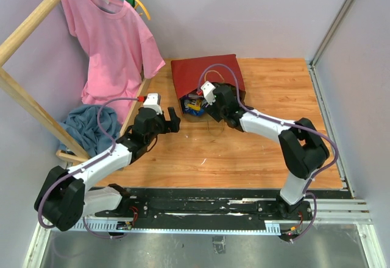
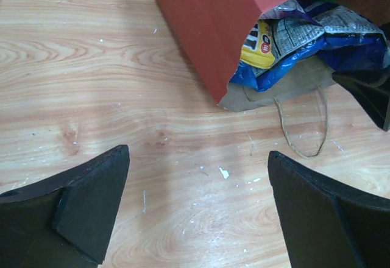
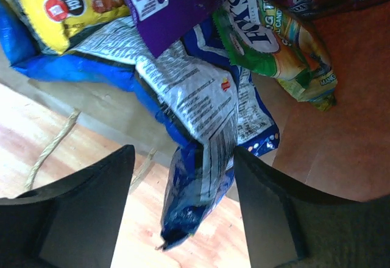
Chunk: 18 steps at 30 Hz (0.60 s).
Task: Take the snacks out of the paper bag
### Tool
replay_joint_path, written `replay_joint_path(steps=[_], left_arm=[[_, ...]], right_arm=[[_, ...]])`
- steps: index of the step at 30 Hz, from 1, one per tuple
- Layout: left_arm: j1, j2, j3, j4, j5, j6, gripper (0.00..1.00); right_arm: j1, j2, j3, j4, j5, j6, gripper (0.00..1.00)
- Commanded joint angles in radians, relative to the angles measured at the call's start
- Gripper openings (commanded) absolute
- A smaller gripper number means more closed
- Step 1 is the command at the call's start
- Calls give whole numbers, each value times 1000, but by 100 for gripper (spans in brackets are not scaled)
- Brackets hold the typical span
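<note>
The red paper bag (image 1: pixel 204 73) lies on its side on the wooden table, its mouth toward me. Snacks (image 1: pixel 194 105) spill from the mouth. In the right wrist view I see a blue-white cookie bag (image 3: pixel 201 109), a yellow candy pack (image 3: pixel 61 6), a purple bag (image 3: pixel 170 6) and a green bag (image 3: pixel 268 36). My right gripper (image 3: pixel 183 176) is open at the mouth, its fingers on either side of the cookie bag's hanging end. My left gripper (image 2: pixel 198 176) is open and empty over bare table, left of the bag (image 2: pixel 207 24) and short of its twisted handle (image 2: pixel 304 128).
A pink shirt (image 1: pixel 109 42) hangs on a wooden rack (image 1: pixel 30 18) at the back left. A blue cloth heap (image 1: pixel 91 125) lies below it beside my left arm. Grey walls close the table at the back and right.
</note>
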Motion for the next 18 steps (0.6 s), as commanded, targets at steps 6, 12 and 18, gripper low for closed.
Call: replay_joint_path(steps=[6,12,18], left_arm=[[39,-45,-16,-15,35,-5,100],[44,-48,-16,-29,41,-5,100],[47,-55,-19,-41,40,-6,100]], right_arm=[[-15,27,57,15,44,13,32],[12,-106,-42,-13,46,50,1],[24,-369,-158,-113,-151,230,1]])
